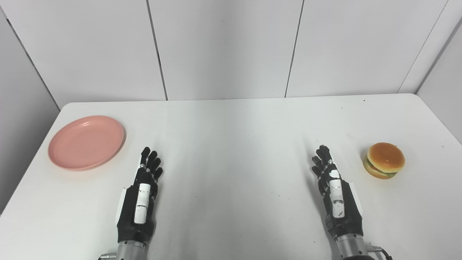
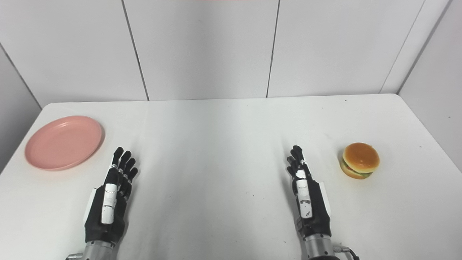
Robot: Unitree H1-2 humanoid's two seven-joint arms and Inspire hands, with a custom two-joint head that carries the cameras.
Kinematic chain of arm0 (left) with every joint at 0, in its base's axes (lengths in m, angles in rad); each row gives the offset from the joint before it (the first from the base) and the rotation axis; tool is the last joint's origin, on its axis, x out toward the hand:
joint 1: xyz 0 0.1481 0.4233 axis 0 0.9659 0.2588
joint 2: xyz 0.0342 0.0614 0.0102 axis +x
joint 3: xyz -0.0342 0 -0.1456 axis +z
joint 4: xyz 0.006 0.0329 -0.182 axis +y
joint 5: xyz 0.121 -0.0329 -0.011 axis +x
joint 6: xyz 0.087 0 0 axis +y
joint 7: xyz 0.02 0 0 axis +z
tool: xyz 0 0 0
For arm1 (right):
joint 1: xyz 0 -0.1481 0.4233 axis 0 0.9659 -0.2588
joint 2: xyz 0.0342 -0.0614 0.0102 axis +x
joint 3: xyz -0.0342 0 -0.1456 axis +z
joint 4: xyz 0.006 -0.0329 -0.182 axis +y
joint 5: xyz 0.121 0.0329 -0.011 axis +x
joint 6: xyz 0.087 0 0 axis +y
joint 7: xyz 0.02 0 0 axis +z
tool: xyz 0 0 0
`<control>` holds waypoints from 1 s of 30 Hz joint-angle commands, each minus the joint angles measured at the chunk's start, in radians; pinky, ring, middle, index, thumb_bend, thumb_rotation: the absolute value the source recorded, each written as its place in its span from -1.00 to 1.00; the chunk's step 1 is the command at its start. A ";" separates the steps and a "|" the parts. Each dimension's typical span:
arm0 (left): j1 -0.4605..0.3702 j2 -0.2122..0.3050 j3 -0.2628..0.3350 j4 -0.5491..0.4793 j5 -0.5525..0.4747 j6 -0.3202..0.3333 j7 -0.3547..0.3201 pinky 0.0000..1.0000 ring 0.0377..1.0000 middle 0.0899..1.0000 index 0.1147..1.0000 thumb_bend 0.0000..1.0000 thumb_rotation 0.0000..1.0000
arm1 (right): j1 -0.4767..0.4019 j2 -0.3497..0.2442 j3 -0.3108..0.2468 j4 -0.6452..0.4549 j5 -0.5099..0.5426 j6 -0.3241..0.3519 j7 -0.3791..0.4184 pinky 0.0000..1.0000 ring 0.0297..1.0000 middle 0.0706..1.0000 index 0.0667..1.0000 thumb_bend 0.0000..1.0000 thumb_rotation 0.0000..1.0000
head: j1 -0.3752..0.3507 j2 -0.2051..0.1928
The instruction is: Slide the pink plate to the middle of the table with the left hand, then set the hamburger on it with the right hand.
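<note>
A pink plate (image 1: 86, 142) lies flat near the table's left edge, with nothing on it. A hamburger (image 1: 384, 160) with a tan bun sits on the table at the right. My left hand (image 1: 142, 195) rests near the front, to the right of and nearer than the plate, fingers straight and apart, holding nothing. My right hand (image 1: 334, 189) stands edge-on near the front, left of the hamburger with a gap between them, fingers extended and holding nothing.
The white table (image 1: 231, 137) spreads between the two hands. White panelled walls close in behind it and along both sides. The table's left and right edges run close to the plate and the hamburger.
</note>
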 commanded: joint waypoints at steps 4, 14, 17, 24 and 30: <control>-0.009 0.002 -0.001 0.011 -0.004 -0.027 -0.012 1.00 1.00 1.00 1.00 0.71 0.73 | 0.008 -0.003 -0.001 0.019 0.001 -0.038 0.013 0.95 0.93 0.94 0.91 0.72 1.00 | 0.001 -0.001; -0.009 0.000 -0.001 0.010 -0.009 -0.021 -0.015 1.00 1.00 1.00 1.00 0.72 0.72 | 0.008 0.000 -0.003 0.019 0.006 -0.029 0.010 0.92 0.91 0.93 0.89 0.72 1.00 | 0.002 0.000; -0.012 -0.001 0.000 0.014 -0.014 -0.024 -0.017 1.00 1.00 1.00 1.00 0.72 0.70 | 0.008 -0.002 -0.002 0.019 0.010 -0.025 0.014 0.92 0.91 0.93 0.89 0.70 1.00 | 0.002 -0.001; -0.013 0.002 -0.005 0.014 -0.002 -0.023 -0.016 1.00 1.00 1.00 1.00 0.72 0.73 | 0.008 -0.007 -0.001 0.021 0.008 -0.029 0.018 0.91 0.90 0.92 0.90 0.64 1.00 | 0.005 0.000; -0.012 0.000 -0.007 0.014 0.000 -0.024 -0.015 1.00 1.00 1.00 1.00 0.71 0.73 | 0.008 -0.008 -0.001 0.018 0.007 -0.021 0.018 0.89 0.90 0.92 0.88 0.65 1.00 | 0.008 0.000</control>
